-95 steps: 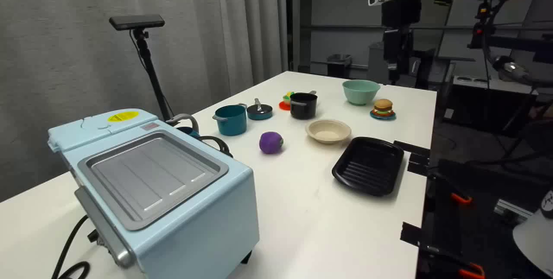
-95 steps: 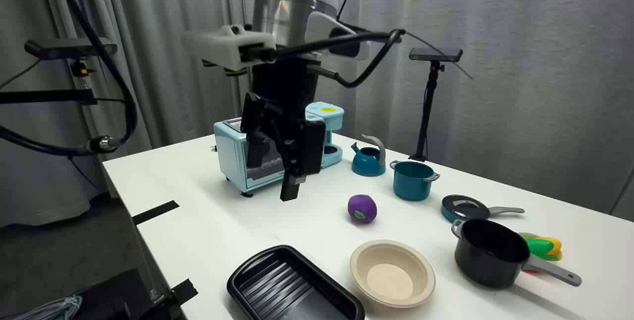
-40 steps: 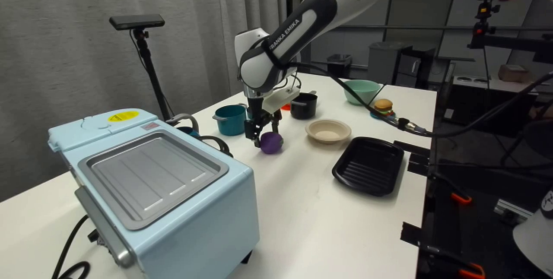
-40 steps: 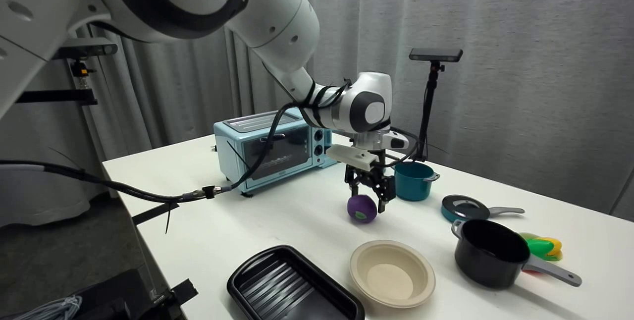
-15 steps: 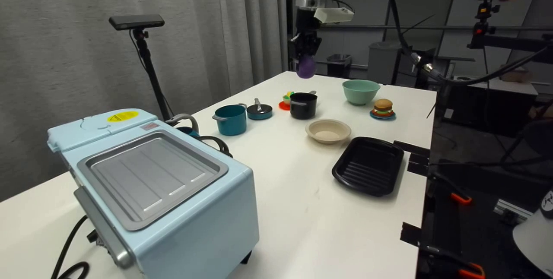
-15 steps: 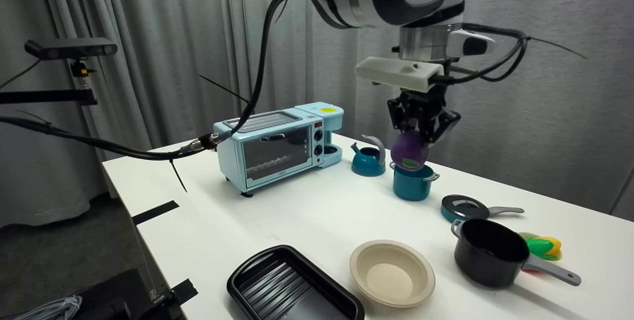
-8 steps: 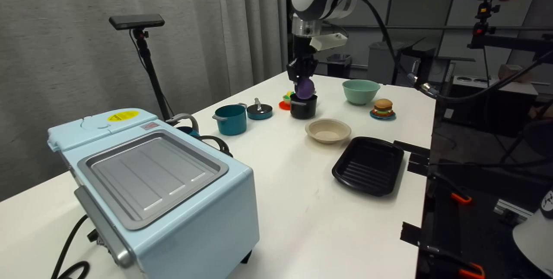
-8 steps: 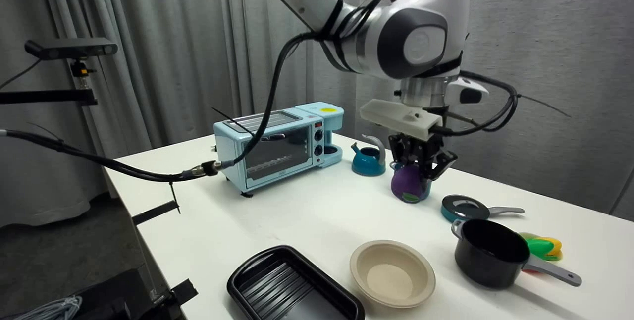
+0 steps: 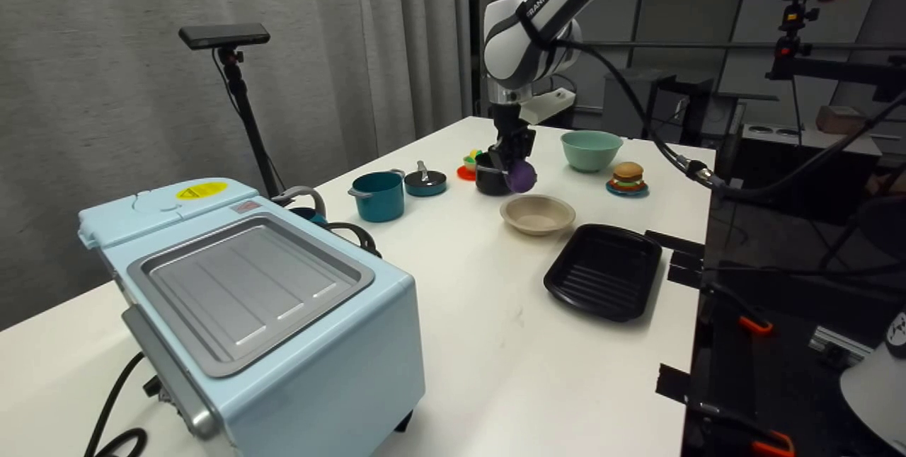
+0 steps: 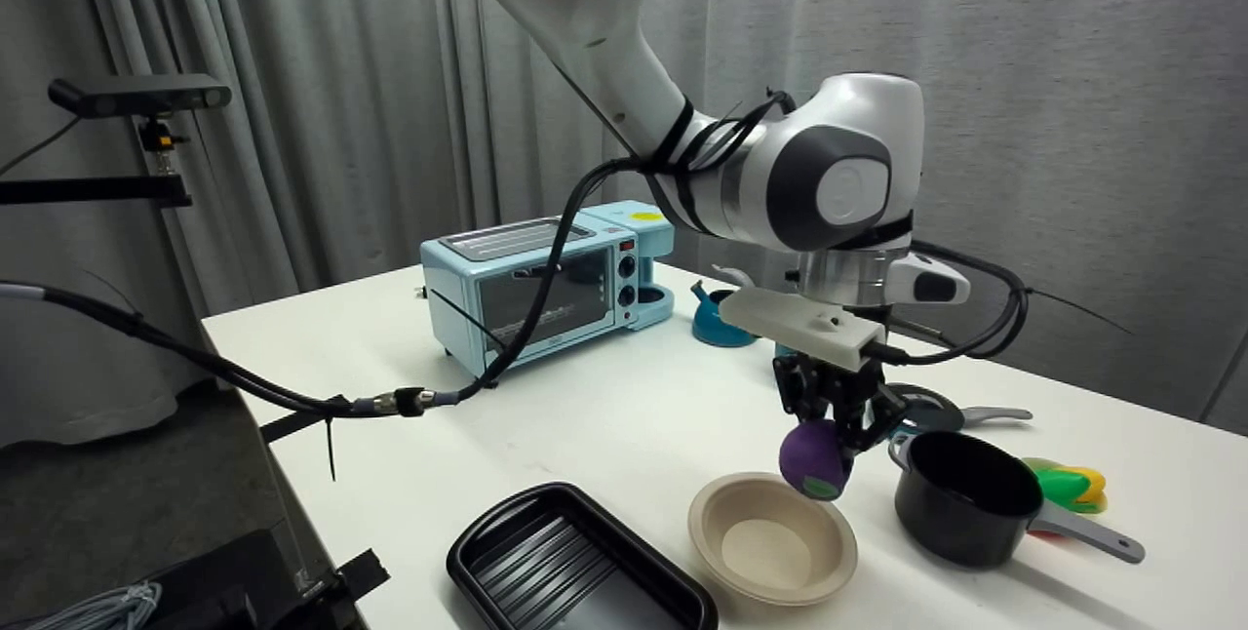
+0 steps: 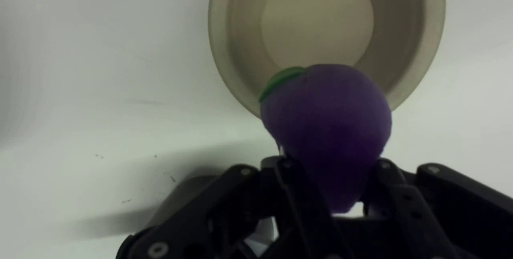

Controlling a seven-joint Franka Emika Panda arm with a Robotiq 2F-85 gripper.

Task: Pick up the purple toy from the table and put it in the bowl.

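A white robot arm [image 10: 721, 201] reached over a white worktop [image 9: 509, 372], its pincer [image 11: 336, 166] grasping the purple toy [image 10: 809, 454]. The toy hung in the air at the rim of the cream-beige bowl [image 10: 765, 552], which stood between the black tray [image 10: 575, 562] and the black pot [image 10: 960, 537]. The tray lay by the worktop edge marked with black tape [image 10: 365, 573]; the pot stood farther in, toward the edge nearest the grey curtain [image 10: 1072, 74].

The picking-up was done: the toy was held, off the worktop. The placing was not. What seemed left was a short shift toward the middle of the bowl, some lowering, and a letting-go. From these views it could not be told whether the toy was over the rim or just beside it.

The toy was roundish and deep purple, smooth-looking, more dull than shiny, and much smaller than the bowl, so a fit looked likely. In the wrist view it bulged away from the pincer and narrowed between the black fingers [image 11: 308, 211], which hid part of it. A curved green piece [image 11: 280, 79] showed along one side there; in an exterior view it appeared as a small oval patch [image 10: 820, 489] low on the toy.
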